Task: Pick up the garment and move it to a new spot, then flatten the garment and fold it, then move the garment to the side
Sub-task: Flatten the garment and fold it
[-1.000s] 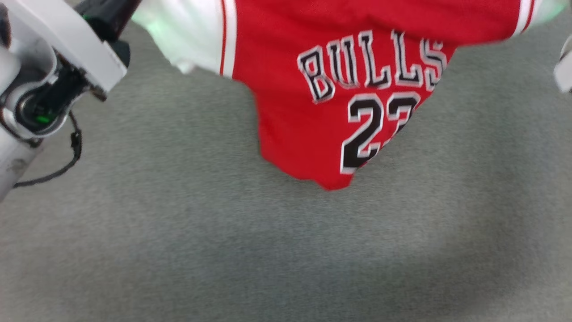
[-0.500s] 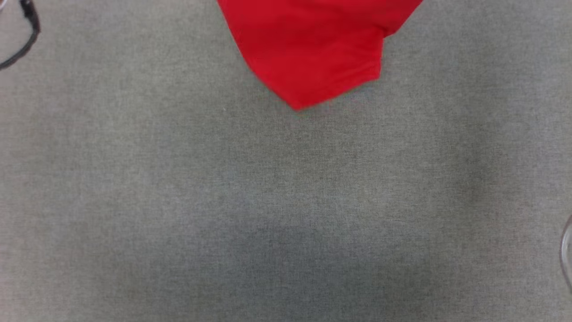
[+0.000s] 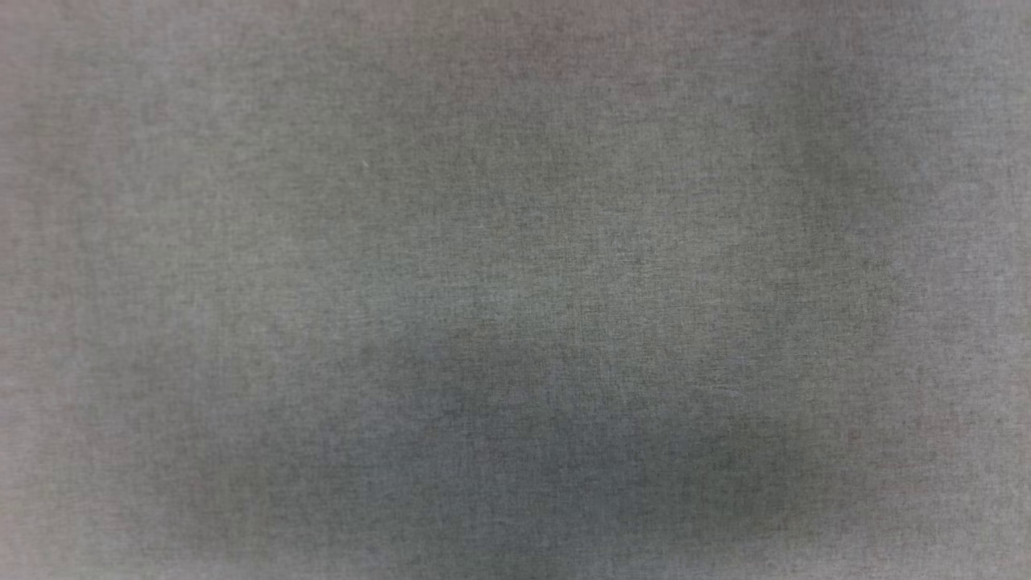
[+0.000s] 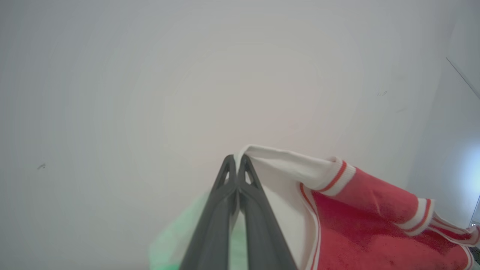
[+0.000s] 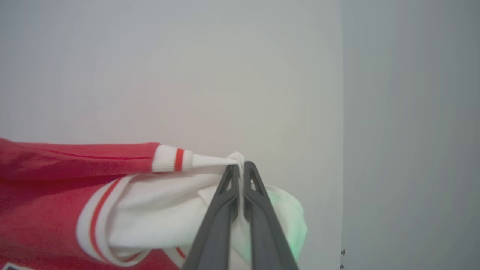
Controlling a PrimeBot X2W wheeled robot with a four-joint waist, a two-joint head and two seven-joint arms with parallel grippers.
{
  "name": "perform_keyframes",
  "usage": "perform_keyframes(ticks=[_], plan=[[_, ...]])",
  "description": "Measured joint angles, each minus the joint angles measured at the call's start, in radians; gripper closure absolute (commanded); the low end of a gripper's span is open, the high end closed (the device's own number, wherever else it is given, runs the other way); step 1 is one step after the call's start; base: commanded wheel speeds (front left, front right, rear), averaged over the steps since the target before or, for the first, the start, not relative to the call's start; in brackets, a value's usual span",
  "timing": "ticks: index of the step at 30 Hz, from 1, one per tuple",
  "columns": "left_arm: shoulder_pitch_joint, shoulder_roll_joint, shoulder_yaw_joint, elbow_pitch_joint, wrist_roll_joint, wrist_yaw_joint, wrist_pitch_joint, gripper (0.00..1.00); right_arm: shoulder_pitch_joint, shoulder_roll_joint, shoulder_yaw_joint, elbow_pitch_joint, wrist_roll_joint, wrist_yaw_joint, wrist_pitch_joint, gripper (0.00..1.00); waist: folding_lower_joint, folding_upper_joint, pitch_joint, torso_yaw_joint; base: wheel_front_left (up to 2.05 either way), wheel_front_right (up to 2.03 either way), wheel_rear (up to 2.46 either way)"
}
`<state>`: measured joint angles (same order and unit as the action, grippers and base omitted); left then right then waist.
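The garment (image 4: 375, 221) is a red shirt with white sleeve ends and red-and-white striped trim. In the left wrist view my left gripper (image 4: 236, 159) is shut on a pinch of its white sleeve cloth, and the red body hangs off to the right. In the right wrist view my right gripper (image 5: 239, 167) is shut on the other white sleeve end, with the garment (image 5: 56, 187) stretched away to the left. Both grippers hold it in the air in front of a pale wall.
The head view looks down on a grey cloth-covered surface (image 3: 515, 290) with soft shadows near its lower middle. A pale wall (image 4: 187, 75) stands behind the left gripper, and a wall corner (image 5: 341, 112) runs upright behind the right gripper.
The garment and the left arm have slid up and out of the head view, leaving bare grey surface; the whole picture shifts, so the camera may have moved too.
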<state>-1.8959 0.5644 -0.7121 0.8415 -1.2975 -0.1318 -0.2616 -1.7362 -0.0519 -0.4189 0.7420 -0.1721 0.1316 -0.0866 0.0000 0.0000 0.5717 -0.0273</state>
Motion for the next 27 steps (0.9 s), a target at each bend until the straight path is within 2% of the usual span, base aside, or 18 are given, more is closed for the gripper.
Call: perform_keyframes(ticks=[5, 6, 7, 10, 11, 14, 17, 20, 23, 27], plan=[[0.094, -0.009, -0.016, -0.053, -0.009, 0.000, -0.002, 1.00, -0.008, -0.001, 0.033, 0.106, -0.015, 0.000, -0.034, 1.00, -0.0001, 0.0000, 0.012, 0.001, 0.00, 0.00, 0.00], [0.114, 0.000, -0.020, -0.068, -0.018, 0.000, -0.002, 1.00, -0.003, -0.001, 0.046, 0.121, -0.012, 0.000, -0.037, 1.00, -0.0001, 0.0000, 0.011, 0.003, 0.00, 0.00, 0.00], [0.186, 0.036, -0.041, -0.124, -0.070, 0.000, 0.009, 1.00, 0.045, 0.001, 0.109, 0.154, 0.017, 0.000, -0.045, 1.00, 0.0000, 0.0000, 0.000, 0.007, 0.00, 0.00, 0.00], [0.271, 0.071, -0.065, -0.195, -0.123, 0.001, 0.021, 1.00, 0.100, -0.001, 0.177, 0.171, 0.079, 0.000, -0.035, 1.00, 0.0000, 0.0000, -0.014, 0.010, 0.00, 0.00, 0.00], [0.441, 0.140, -0.098, -0.343, -0.214, 0.001, 0.047, 1.00, 0.251, -0.023, 0.324, 0.128, 0.219, 0.000, 0.031, 1.00, -0.0001, 0.0000, -0.052, 0.014, 0.00, 0.00, 0.00], [0.571, 0.179, -0.123, -0.463, -0.276, 0.001, 0.081, 1.00, 0.389, -0.051, 0.423, 0.035, 0.323, 0.000, 0.112, 1.00, 0.0000, 0.0000, -0.083, 0.016, 0.00, 0.00, 0.00], [0.713, 0.230, -0.173, -0.577, -0.290, 0.001, 0.116, 1.00, 0.554, -0.105, 0.492, -0.108, 0.437, 0.000, 0.235, 1.00, 0.0000, 0.0000, -0.117, 0.018, 0.00, 0.00, 0.00], [0.836, 0.270, -0.211, -0.661, -0.298, 0.001, 0.111, 1.00, 0.742, -0.172, 0.510, -0.290, 0.535, 0.000, 0.380, 1.00, 0.0000, 0.0000, -0.152, 0.022, 0.00, 0.00, 0.00], [0.948, 0.294, -0.230, -0.720, -0.315, 0.001, 0.084, 1.00, 0.929, -0.216, 0.472, -0.480, 0.597, -0.001, 0.514, 1.00, 0.0000, 0.0001, -0.183, 0.026, 0.00, 0.00, 0.00], [1.079, 0.321, -0.244, -0.769, -0.321, 0.001, 0.045, 1.00, 1.152, -0.213, 0.412, -0.708, 0.626, -0.001, 0.662, 1.00, 0.0000, 0.0000, -0.218, 0.031, 0.00, 0.00, 0.00]])
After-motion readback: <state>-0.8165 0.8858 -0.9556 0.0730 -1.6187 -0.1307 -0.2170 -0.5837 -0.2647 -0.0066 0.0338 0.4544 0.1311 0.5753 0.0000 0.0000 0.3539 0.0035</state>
